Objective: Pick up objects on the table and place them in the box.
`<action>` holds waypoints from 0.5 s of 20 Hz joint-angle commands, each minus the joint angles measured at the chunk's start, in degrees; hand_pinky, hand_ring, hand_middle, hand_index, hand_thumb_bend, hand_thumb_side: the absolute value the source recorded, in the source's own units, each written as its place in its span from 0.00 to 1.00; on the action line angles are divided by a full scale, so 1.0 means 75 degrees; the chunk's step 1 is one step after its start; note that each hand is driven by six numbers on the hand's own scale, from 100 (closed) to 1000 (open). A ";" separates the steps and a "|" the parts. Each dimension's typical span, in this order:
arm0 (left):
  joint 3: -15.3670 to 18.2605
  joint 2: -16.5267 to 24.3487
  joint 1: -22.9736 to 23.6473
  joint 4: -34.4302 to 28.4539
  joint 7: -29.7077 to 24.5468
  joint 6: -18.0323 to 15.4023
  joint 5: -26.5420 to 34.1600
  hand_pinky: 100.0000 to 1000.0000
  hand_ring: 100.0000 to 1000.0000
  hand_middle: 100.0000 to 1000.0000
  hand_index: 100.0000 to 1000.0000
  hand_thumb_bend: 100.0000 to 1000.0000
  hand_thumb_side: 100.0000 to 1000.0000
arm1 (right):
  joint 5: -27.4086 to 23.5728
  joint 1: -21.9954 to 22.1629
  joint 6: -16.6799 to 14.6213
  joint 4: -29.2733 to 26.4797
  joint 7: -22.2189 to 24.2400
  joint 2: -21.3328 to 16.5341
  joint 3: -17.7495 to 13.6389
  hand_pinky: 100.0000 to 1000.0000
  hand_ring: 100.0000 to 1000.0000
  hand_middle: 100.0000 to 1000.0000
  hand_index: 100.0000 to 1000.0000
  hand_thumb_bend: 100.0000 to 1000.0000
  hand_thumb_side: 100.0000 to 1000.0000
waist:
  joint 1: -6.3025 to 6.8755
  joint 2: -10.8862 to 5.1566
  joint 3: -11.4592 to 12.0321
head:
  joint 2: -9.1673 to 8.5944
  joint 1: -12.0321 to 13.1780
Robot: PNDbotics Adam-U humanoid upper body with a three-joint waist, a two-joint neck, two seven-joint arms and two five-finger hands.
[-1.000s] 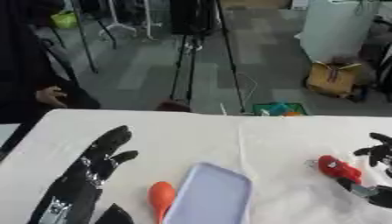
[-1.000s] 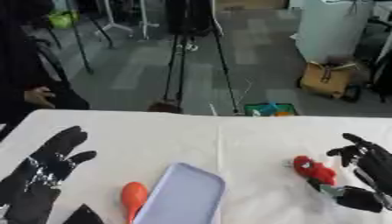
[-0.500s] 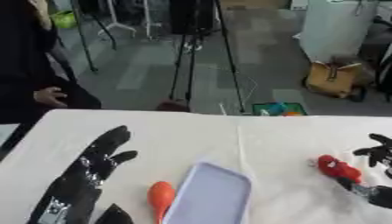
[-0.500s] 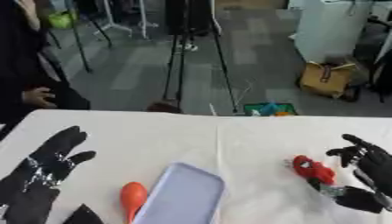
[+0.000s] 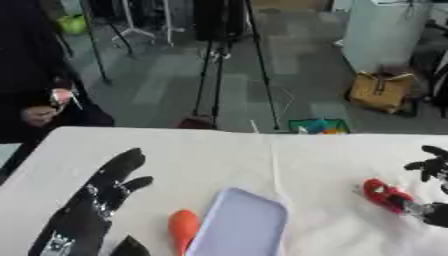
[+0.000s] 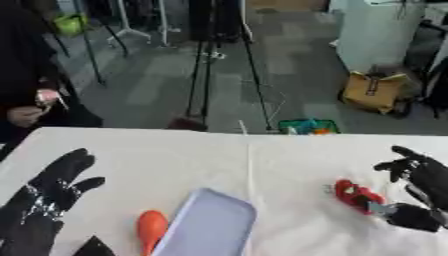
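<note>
The left hand point(image 5: 92, 210) is lying at about eight o'clock on the desk point(image 5: 219, 155), its fingers straight and slightly spread, holding nothing. Just to its right an orange object point(image 5: 183, 229) is lying against the near-left edge of a pale lavender tray point(image 5: 238, 225), which looks to be the box meant in the task. Further right, at about four o'clock, a red object point(image 6: 357, 195) with a grey end is sitting on the cloth, and the right hand point(image 6: 418, 190) is reaching in beside it with its thumb over the toy's right end and its other fingers open above and to the right. Whether they are touching it I cannot tell.

The step in hand appears to be taking the red piece. Doing it well probably means closing thumb and fingers across its middle rather than its tip, lifting straight up so the cloth is not dragging, then carrying it toward nine o'clock and lowering it flat into the tray. The orange piece is close to the left hand and could follow.

The desk is covered in a white cloth with a faint fold running down its centre. Beyond it, a grey floor is carrying black tripod legs at twelve o'clock, a tan bag at two o'clock, and a small green crate near the far edge.
</note>
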 commanded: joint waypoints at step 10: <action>0.0009 0.0155 -0.0073 -0.0109 -0.0032 -0.0014 0.0021 0.89 1.00 0.95 0.92 0.04 1.00 | 0.0008 -0.0125 -0.0060 0.0008 -0.0063 -0.0348 -0.0077 0.85 0.98 0.49 0.80 0.53 0.99 | 0.0000 -0.0122 0.0005 | -0.0148 -0.0031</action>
